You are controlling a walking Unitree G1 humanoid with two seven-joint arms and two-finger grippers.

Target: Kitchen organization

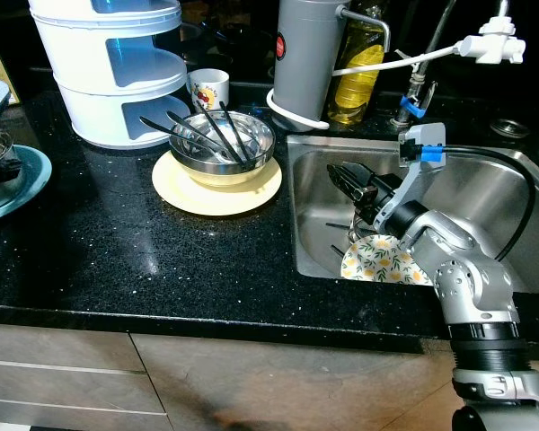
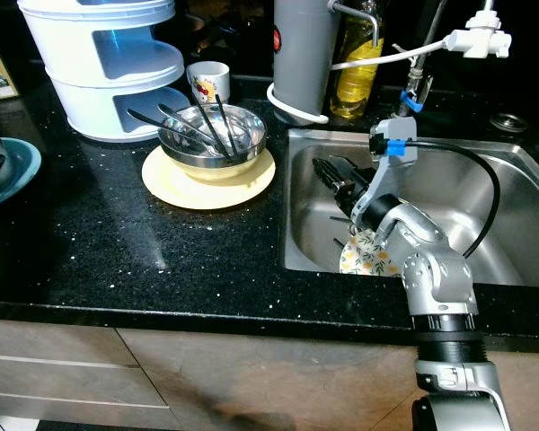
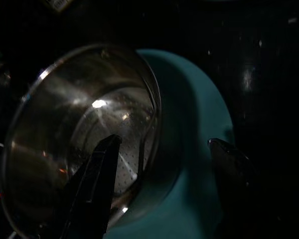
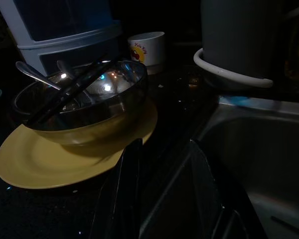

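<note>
Your right hand (image 1: 349, 180) hangs over the sink (image 1: 485, 171), fingers apart, empty; reach left-forward, clamp the steel bowl (image 1: 223, 139) rim squarely.

The countertop (image 1: 117, 242) is black polished stone with small bright specks, glossy; the sink (image 1: 485, 193) is brushed steel, smooth with a dull shine; the bowl (image 1: 223, 144) is shiny metal and reflects light; the plate (image 1: 202, 190) under it is pale yellow, smooth and a bit matt; the tiered container (image 1: 108, 72) looks like white glossy plastic; the right arm (image 1: 467, 278) is silver metal with a satin finish; the strainer (image 3: 79, 129) is polished perforated metal.
</note>
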